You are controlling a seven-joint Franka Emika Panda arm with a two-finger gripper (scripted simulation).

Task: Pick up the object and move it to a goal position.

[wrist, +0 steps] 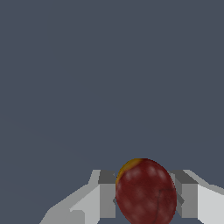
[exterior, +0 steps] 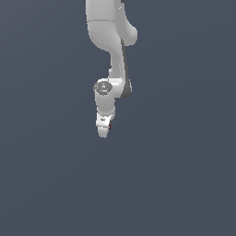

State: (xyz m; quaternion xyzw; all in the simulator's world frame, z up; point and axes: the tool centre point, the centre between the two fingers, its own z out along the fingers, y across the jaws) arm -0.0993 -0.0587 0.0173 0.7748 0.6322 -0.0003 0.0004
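The white jointed robot arm [exterior: 110, 41] enters from the upper edge of the exterior view, its base cut off there, and reaches toward the middle of the plain slate-grey surface [exterior: 184, 175]. At its tip the white two-fingered gripper [exterior: 104, 130] is seen nearly end-on, so its fingers merge into one pale lump and cannot be separated in that view. The object shows there only as a tiny dark red speck [exterior: 110, 126] at the gripper's edge on the exterior view's right; its shape is unreadable at that size.

The wrist view shows it far better: a dark red, egg-shaped object with pale mottling and a yellow-orange patch [wrist: 145, 192] sits between the two grey finger pads [wrist: 107, 194], which stand against its sides, so the gripper [wrist: 146, 197] is clamped on it. Its lower part is cut off by the frame edge, as are the finger bases. Whether the object rests on the surface or is lifted off it cannot be told.
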